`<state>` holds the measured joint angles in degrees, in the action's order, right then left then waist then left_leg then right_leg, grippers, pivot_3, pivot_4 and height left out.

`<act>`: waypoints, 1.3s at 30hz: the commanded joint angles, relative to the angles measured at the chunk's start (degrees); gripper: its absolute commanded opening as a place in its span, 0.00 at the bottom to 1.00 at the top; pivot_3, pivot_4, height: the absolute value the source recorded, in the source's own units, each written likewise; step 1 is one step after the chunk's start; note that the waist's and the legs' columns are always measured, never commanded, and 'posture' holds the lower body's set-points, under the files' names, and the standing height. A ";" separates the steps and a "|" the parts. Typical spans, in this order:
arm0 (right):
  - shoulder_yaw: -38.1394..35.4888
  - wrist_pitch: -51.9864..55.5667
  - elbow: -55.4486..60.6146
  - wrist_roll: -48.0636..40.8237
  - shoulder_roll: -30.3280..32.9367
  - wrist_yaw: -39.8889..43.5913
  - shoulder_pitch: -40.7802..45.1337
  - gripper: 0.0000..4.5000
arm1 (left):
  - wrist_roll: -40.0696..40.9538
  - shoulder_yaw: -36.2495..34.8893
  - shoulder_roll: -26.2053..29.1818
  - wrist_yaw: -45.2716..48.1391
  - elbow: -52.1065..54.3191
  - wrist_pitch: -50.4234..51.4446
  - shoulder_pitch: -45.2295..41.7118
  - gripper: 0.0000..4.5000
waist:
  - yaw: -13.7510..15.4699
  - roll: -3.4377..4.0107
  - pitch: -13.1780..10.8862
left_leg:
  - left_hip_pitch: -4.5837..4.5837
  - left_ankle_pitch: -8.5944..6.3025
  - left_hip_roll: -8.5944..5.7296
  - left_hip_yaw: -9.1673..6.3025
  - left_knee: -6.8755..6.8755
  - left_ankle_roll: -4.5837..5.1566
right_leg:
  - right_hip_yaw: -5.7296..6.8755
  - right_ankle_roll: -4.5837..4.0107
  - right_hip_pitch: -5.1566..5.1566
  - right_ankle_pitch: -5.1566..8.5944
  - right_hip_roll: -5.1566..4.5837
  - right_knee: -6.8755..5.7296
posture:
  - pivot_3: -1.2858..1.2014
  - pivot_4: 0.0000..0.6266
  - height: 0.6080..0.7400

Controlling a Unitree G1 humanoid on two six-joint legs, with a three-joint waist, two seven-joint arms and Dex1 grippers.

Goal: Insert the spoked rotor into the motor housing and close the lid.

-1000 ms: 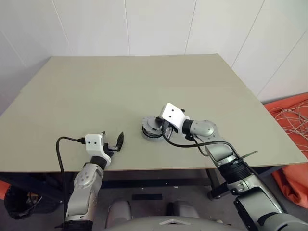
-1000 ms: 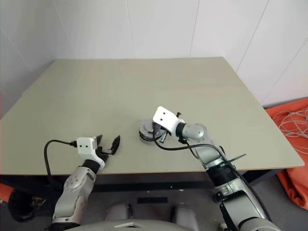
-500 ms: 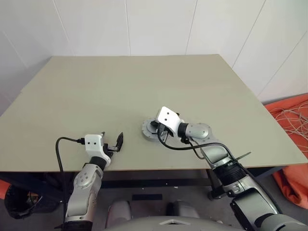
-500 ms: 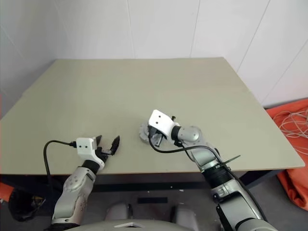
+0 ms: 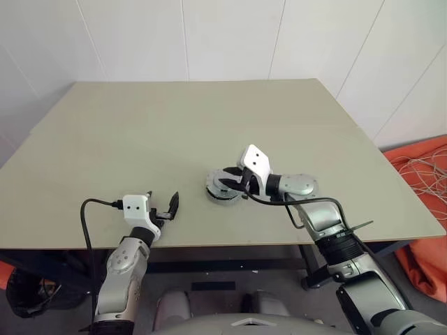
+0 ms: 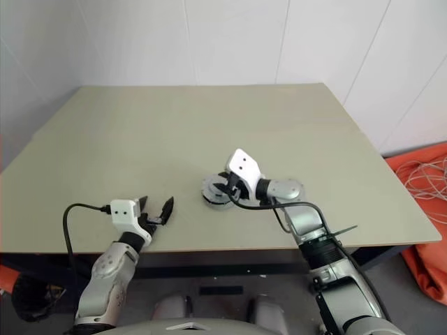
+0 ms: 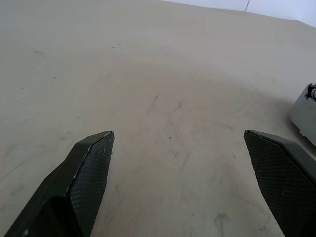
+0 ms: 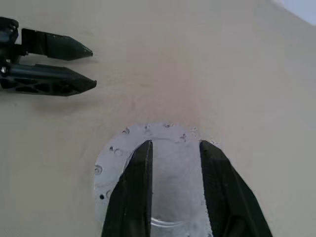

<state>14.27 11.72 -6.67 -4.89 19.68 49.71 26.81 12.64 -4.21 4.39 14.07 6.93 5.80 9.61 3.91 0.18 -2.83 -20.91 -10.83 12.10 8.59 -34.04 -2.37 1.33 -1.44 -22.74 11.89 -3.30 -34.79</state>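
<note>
One round metal assembly sits on the desk, a little toward the near edge and right of the middle: the lid, a grey disc with small notches around its rim, lies flat on top of the motor housing, of which a dark side wall shows beneath. No separate spoked wheel is visible.

There are two pincers. The right pincer hovers directly over the lid, its two black fingers partly apart with bare lid surface showing between them; it grips nothing.

The left pincer stands well apart from the assembly, near the desk's front edge, its fingers spread wide over bare desk and empty. The lid lies between the two arms, much nearer the right one.
</note>
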 commanded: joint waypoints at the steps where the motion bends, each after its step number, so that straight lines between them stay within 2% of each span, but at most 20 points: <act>1: -1.72 -0.46 0.69 -2.48 0.19 1.39 1.44 0.65 | 0.52 0.07 0.31 0.10 2.60 0.00 -0.51 1.00 | 0.01 0.00 0.00 | -0.01 0.00 0.00 0.00 0.00 0.00 | 0.00 0.00 0.00 0.00 0.00 0.00 | 0.52 0.00 1.00; 6: -2.24 0.64 -2.32 -4.82 0.01 4.36 2.99 1.00 | 0.57 -0.15 0.34 0.00 2.78 0.24 -0.59 1.00 | 0.00 0.00 0.00 | -0.07 -0.01 0.00 0.00 0.02 0.01 | 0.00 -0.01 -0.04 0.00 0.00 0.02 | 0.52 0.00 1.00; 14: -0.62 0.36 -10.28 -5.64 0.79 13.19 7.94 1.00 | 0.63 -0.47 0.47 -0.05 2.86 0.43 -0.62 1.00 | 0.00 0.00 0.00 | -0.05 -0.01 0.00 0.00 0.01 0.01 | 0.01 -0.01 -0.04 0.00 0.00 0.01 | 0.52 0.00 1.00; 22: -0.35 -5.77 -23.47 -3.32 -1.94 15.57 13.73 1.00 | 0.61 -0.86 0.60 0.15 2.32 -0.16 -0.47 1.00 | -0.01 0.00 0.00 | -0.09 -0.01 0.02 0.01 0.01 0.02 | 0.04 -0.15 -0.07 -0.08 -0.01 0.01 | 0.52 0.00 1.00; 30: 0.22 -9.48 -28.63 -1.97 -2.80 18.77 14.07 1.00 | 0.54 -1.23 0.61 0.42 1.79 -0.80 -0.18 1.00 | -0.01 0.01 -0.01 | -0.17 -0.03 0.03 0.01 0.01 0.05 | 0.06 -0.37 -0.11 -0.20 -0.01 0.02 | 0.52 0.00 1.00; 39: 0.81 -11.88 -30.65 0.38 -2.50 19.93 12.76 1.00 | 0.39 -1.02 0.54 0.11 2.64 -0.47 -0.01 1.00 | -0.01 0.01 -0.01 | -0.16 -0.03 0.25 0.02 0.01 0.04 | 0.07 -0.17 -0.12 -0.08 -0.01 0.01 | 0.52 0.00 1.00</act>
<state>15.22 1.05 -37.48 -4.85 16.96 69.56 39.33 12.71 -5.13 4.66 14.13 7.55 6.25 9.74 3.90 0.19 -2.84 -21.06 -10.86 12.36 8.60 -34.03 -2.33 1.40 -1.61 -22.86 11.81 -3.31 -34.77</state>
